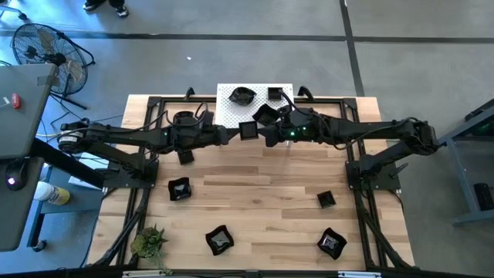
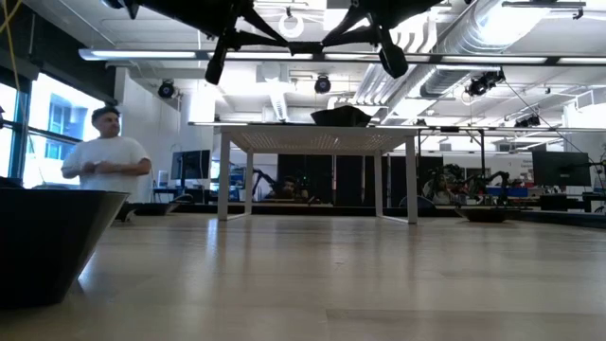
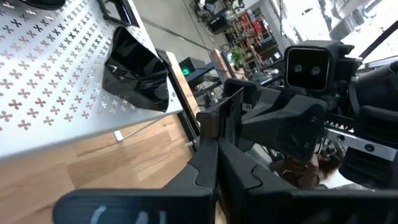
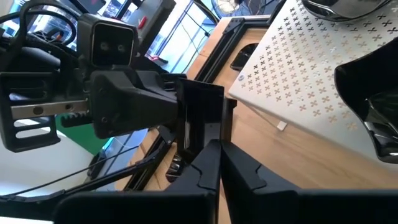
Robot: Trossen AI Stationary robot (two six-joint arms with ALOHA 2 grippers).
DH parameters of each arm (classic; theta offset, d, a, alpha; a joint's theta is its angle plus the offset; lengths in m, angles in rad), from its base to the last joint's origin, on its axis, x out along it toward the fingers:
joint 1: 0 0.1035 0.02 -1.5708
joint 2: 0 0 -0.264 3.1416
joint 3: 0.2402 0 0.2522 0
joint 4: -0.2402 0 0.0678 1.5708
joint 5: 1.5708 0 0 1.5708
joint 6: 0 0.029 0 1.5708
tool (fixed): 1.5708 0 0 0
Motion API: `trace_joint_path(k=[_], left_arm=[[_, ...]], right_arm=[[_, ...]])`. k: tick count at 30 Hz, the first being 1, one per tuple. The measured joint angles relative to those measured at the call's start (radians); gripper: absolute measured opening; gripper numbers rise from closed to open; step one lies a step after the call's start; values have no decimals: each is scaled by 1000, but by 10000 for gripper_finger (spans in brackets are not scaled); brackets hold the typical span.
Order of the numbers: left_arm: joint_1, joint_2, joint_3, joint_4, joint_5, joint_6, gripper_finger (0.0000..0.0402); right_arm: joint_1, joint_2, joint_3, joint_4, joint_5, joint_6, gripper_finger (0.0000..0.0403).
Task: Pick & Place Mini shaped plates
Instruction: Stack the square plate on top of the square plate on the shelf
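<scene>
One mini shaped plate, small, black and square, hangs in the air just before the near edge of the white perforated rack. My left gripper comes at it from the table's left and my right gripper from the right. Both are shut on it. Three more black plates rest on the rack top. Other plates lie on the wooden table. My left gripper pinches the plate's left rim between its two fingers, coming nearly level from the table's left. The plate is held flat, clear of the table and rack. My right gripper pinches the opposite rim of the same plate between its two fingers, slanting slightly down from the table's right. The plate's dark face shows beyond the fingertips, with the left gripper's body right behind it.
A small green plant stands at the near left corner. Black frame rails run along both table sides. In the low view a person stands beyond the table at the left. A fan stands on the floor far left.
</scene>
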Motion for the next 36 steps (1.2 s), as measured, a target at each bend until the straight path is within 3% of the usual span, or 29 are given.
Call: trace_joint_path(k=[6, 17, 22, 26, 36], left_arm=[[0, -1, 0, -6, 38, 15, 10], [0, -68, -1, -93, 13, 160, 135], [0, -144, -2, -129, -38, 243, 160], [0, -190, -1, -141, -43, 329, 144], [0, -216, 0, -135, -21, 385, 37]], right_arm=[[0, 0, -2, 0, 17, 0, 1], [-23, -4, -2, 7, 22, 8, 1], [-76, -29, -2, 4, 14, 9, 1], [-188, -48, -2, -37, -5, 9, 1], [-522, -22, -1, -118, -157, -55, 0]])
